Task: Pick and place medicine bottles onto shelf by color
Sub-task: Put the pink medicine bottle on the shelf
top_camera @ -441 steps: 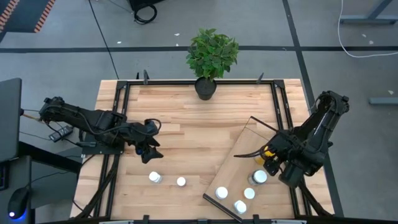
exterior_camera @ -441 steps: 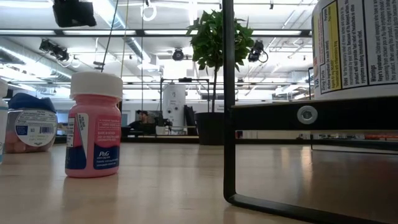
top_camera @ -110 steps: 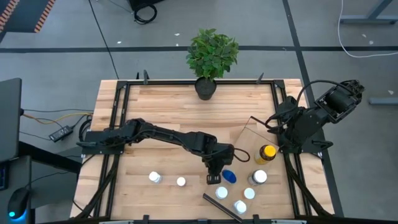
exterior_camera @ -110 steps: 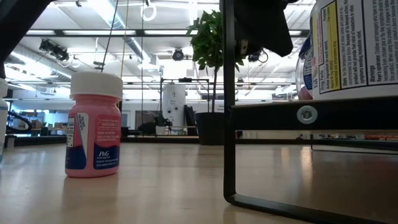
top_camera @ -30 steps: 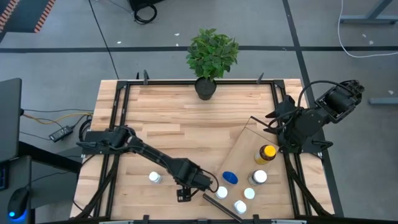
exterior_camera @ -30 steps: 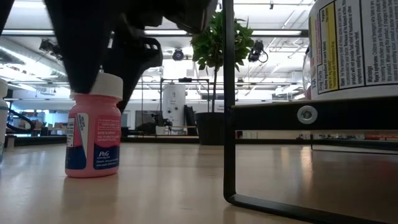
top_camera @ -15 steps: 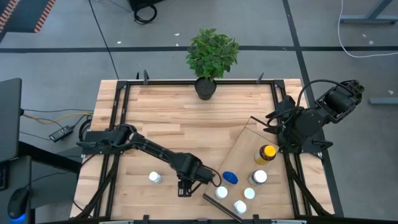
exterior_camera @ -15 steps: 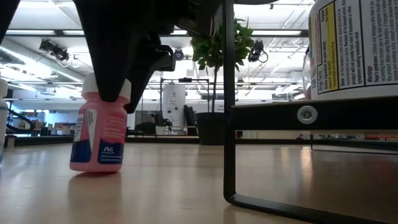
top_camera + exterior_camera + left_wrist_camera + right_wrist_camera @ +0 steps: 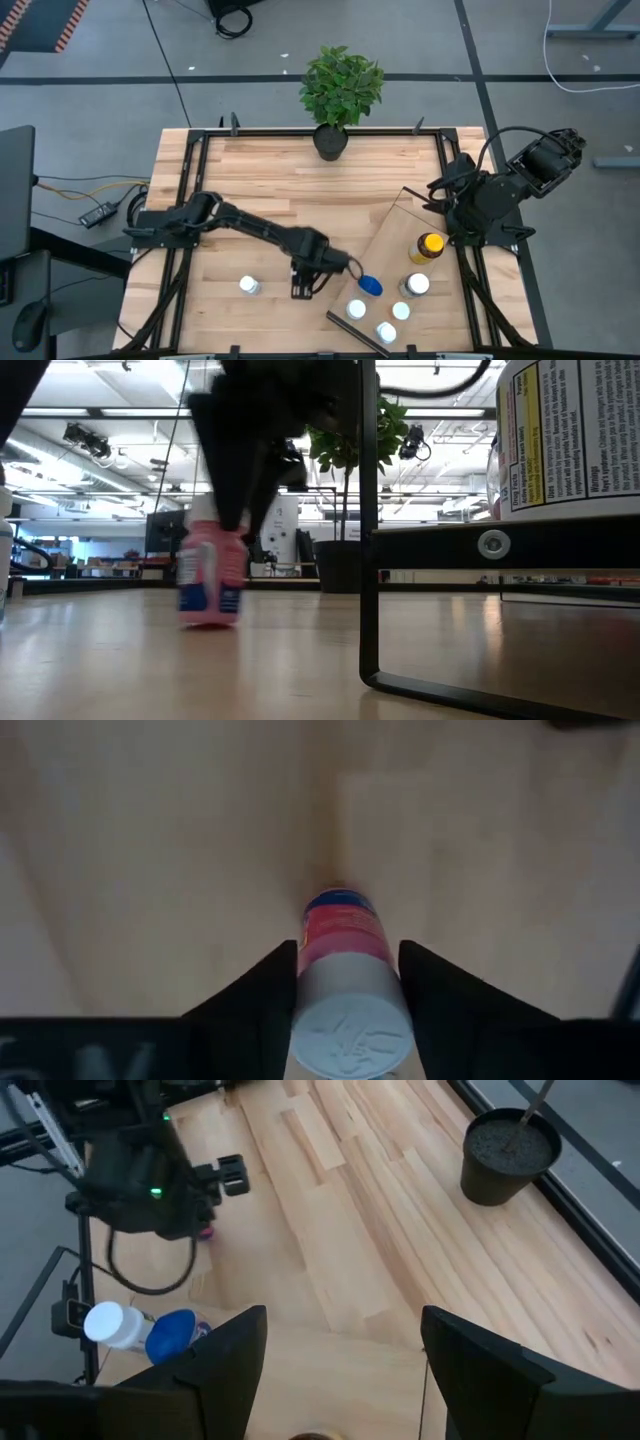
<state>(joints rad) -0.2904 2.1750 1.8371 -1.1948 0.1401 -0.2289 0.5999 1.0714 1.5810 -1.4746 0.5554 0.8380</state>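
My left gripper (image 9: 303, 283) is shut on a pink medicine bottle with a white cap (image 9: 345, 985), over the table just left of the shelf's near end. The bottle also shows in the low view (image 9: 212, 585). The shelf (image 9: 395, 235) is a light-wood board with dark trim, lying slanted at the right. On it stand a yellow-capped amber bottle (image 9: 428, 246), a blue-capped bottle (image 9: 369, 285) and several white-capped bottles (image 9: 400, 310). One white-capped bottle (image 9: 248, 286) stands on the table at the near left. My right gripper (image 9: 345, 1380) is open and empty above the shelf's far right corner. My left gripper pinches the pink bottle between its two fingers at the white cap and the shoulder below it (image 9: 312, 982). The fingers (image 9: 235, 490) come from above, pointing down. The bottle hangs nearly upright below them. I cannot tell whether its base touches the tabletop.
A potted green plant (image 9: 340, 95) stands at the table's far edge. A black frame (image 9: 195, 190) runs along the table's sides. The shelf's dark leg (image 9: 368, 560) stands close in the low view. Bare planks (image 9: 290, 190) lie between the plant and the bottles.
My left gripper has closed on the pink bottle's cap where the bottle stood. It has tipped the bottle, then carried it toward the table's far edge and a little to the right, toward the shelf. The bottle is now nearly upright again.
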